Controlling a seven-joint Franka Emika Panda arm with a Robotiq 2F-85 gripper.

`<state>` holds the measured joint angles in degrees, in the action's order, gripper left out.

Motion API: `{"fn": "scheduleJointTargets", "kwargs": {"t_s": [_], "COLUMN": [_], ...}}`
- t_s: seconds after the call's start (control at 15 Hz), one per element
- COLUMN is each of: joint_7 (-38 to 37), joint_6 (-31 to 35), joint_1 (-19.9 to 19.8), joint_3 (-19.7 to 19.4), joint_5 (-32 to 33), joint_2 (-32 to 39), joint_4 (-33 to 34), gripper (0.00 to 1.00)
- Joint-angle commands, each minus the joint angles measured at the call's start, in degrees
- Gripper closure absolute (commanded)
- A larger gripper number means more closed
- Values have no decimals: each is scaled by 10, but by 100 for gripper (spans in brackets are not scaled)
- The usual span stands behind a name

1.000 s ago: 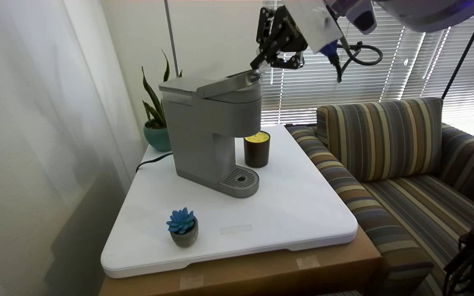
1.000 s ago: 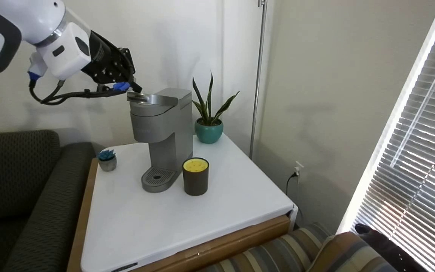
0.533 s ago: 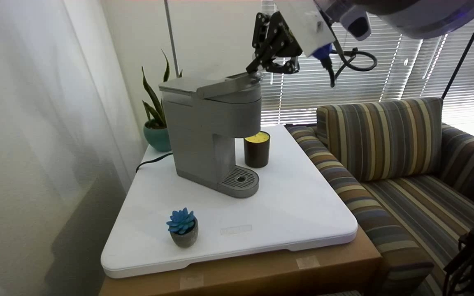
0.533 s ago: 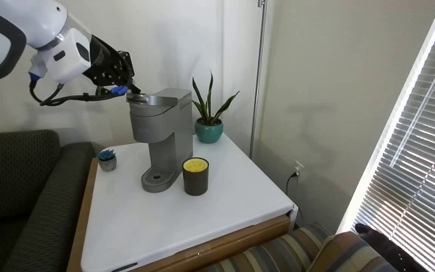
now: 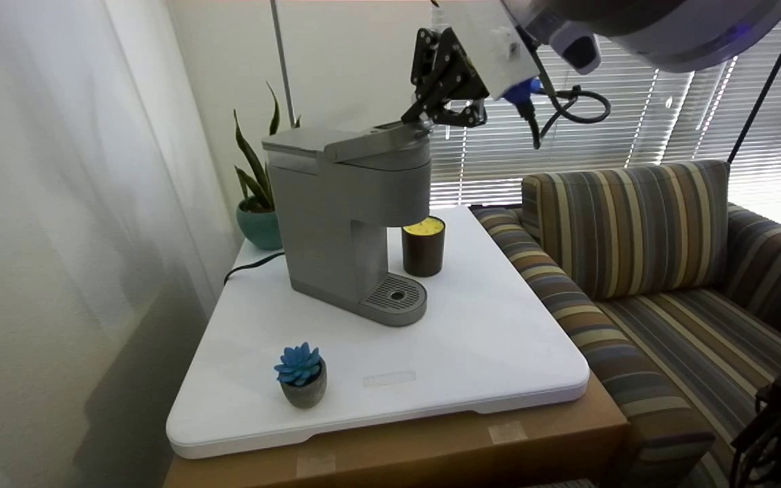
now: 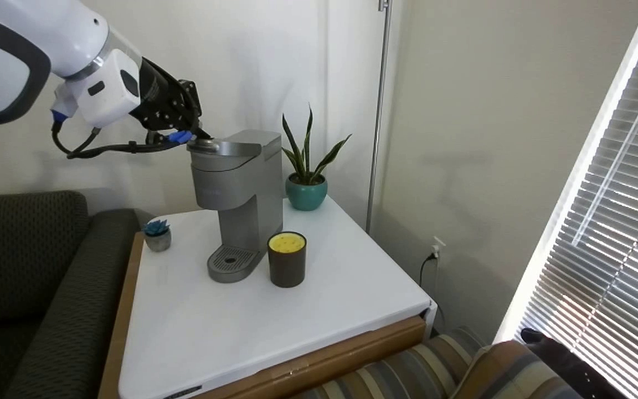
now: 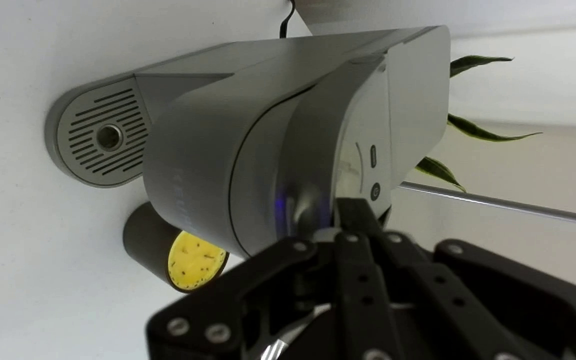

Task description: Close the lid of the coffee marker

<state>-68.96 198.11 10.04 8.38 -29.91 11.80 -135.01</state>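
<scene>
Lid (image 5: 370, 143) of gray coffee maker (image 5: 319, 210), upper center of an exterior view, just lower left of narrow, drawn-together end effector (image 5: 409, 115), apparently touching. Sloping lengthwise toward lower left; probably needing downward pressure.

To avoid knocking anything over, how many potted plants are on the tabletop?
2: the teal-potted plant behind the coffee maker, and the blue succulent near an edge of the tabletop.

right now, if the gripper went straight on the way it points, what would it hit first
Most likely the coffee maker lid, near its front edge: in both exterior views the gripper slants down toward it, tips very close. Whether they already touch is hard to tell.
</scene>
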Motion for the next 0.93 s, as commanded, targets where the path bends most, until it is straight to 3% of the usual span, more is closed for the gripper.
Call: {"fn": "scheduleJointTargets", "kwargs": {"t_s": [0.0,0.33,0.53,0.67,0.73,0.8,0.87], "joint_7": [-25,-58,-82,-97,-61,-58,-65], "joint_6": [0,0,-2,-2,-2,11,6], "joint_1": [17,74,92,90,58,60,86], "joint_3": [-28,-97,-112,-99,-51,-43,-72], "joint_5": [6,9,30,60,38,40,56], "joint_2": [34,29,28,27,31,41,45], "joint_4": [19,58,60,45,26,-5,-16], "gripper": [100,100,100,100,100,100,100]}}
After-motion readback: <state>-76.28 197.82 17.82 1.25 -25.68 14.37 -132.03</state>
